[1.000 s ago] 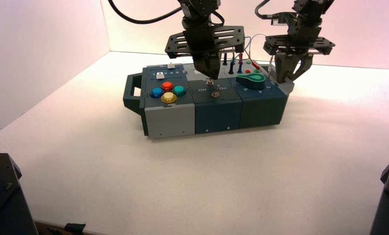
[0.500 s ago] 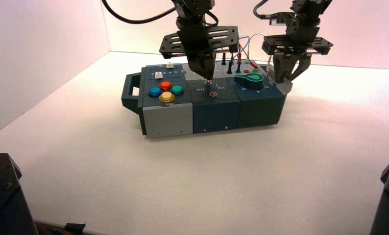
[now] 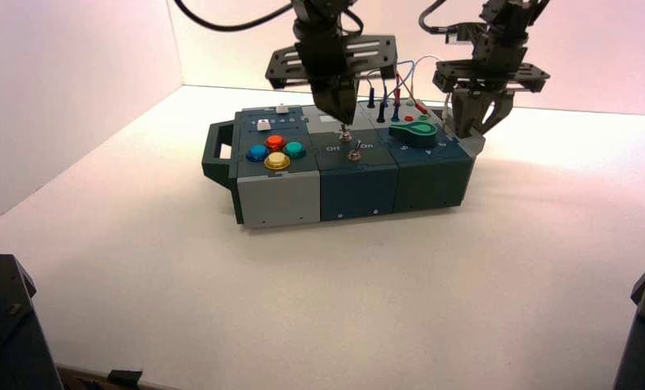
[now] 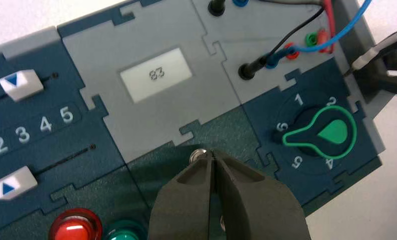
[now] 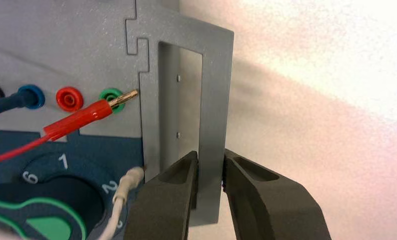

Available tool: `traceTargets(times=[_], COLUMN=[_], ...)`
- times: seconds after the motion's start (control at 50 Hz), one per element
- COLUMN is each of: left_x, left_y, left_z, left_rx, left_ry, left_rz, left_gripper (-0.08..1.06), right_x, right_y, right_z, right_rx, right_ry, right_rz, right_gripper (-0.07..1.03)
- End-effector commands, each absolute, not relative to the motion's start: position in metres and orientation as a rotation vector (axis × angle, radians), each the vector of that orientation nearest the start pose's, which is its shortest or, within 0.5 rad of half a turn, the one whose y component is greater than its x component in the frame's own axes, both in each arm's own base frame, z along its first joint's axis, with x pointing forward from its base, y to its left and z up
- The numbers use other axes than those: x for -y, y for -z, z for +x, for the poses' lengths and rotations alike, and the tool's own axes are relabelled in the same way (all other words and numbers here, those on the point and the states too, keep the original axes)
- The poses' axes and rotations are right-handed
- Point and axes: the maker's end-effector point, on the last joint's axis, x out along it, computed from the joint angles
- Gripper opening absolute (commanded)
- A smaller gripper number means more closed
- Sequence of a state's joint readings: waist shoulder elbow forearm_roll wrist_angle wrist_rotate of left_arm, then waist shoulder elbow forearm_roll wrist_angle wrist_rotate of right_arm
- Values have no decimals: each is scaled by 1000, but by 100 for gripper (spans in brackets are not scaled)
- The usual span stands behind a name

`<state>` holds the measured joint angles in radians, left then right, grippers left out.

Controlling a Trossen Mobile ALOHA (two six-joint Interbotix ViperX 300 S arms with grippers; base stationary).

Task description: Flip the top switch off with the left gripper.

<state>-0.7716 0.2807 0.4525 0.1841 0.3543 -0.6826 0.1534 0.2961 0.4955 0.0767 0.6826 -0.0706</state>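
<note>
The left end effector (image 3: 341,116), fingers pressed together, is hovering just above the top switch (image 3: 345,136) on the box's (image 3: 360,191) centre panel, at 12 o'clock from its twin toggle (image 3: 354,153). Descending off-line, the tips could be slipping past the slim lever or nudging the twin. The right end effector (image 5: 209,172) is gripping the box's grey handle (image 5: 186,100).

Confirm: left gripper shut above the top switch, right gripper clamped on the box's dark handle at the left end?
Not quite. The right gripper is clamped on the grey handle at the box's right end, as the right wrist view shows; the dark handle at the left end is untouched. The rest holds: the left gripper is shut just above the top switch.
</note>
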Motion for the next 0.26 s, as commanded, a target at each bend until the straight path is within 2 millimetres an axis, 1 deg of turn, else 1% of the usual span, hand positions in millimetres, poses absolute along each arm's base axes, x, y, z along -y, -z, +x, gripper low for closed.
traceTargets(times=[0.02, 0.12, 0.26], left_x=[308, 314, 318], left_y=[-65, -65, -68], left_z=[342, 338, 340], left_rx=[-1071, -1072, -1064], left_ry=[372, 384, 390], left_rz=[-31, -28, -31], left_gripper=[-3, -3, -3], right_x=[-69, -69, -69], right_y=[-13, -12, -12], right_z=[374, 372, 374], right_rx=[-1442, -1448, -1443], right_ry=[-175, -173, -175], right_rz=[-80, -79, -80], right_gripper=[-2, -2, -2])
